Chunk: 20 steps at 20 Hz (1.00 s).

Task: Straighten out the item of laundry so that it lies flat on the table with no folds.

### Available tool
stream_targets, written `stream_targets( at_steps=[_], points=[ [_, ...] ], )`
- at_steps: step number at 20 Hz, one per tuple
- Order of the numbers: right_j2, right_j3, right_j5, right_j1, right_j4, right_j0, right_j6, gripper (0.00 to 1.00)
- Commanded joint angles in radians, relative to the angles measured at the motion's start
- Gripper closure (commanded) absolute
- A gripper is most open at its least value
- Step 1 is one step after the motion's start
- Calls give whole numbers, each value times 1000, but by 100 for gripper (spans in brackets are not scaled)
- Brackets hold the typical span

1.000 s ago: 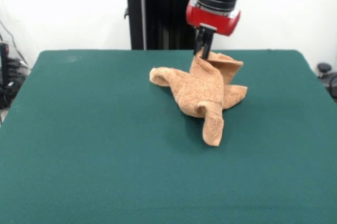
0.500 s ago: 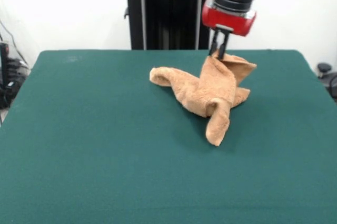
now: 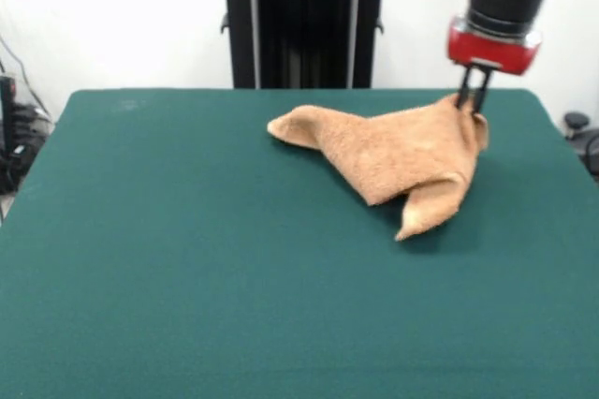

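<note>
An orange-tan terry towel (image 3: 393, 155), the item of laundry, lies on the dark green table (image 3: 187, 258) right of centre. It is stretched into a wedge: one corner rests on the table at the left, and a folded flap hangs down at the lower right. My gripper (image 3: 471, 105) is shut on the towel's upper right corner and holds it lifted above the table, near the table's far right. The red and black arm comes down from the top right.
A black pedestal (image 3: 304, 24) stands behind the table's far edge. The table's right edge is close to the gripper. Wide green surface spreads to the left and toward the front.
The gripper has moved right, still holding the towel's corner. The towel has been pulled out from a bunched heap into a longer, flatter wedge.
</note>
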Motion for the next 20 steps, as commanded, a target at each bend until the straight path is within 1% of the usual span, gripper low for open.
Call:
stream_targets(
  at_steps=[1,10,14,20],
  points=[
    [11,-72,75,117,150,94,318,100],
    [-29,-59,69,121,255,173,299,100],
    [-34,-35,52,113,276,175,272,100],
    [-45,21,54,64,282,174,247,100]
  ],
)
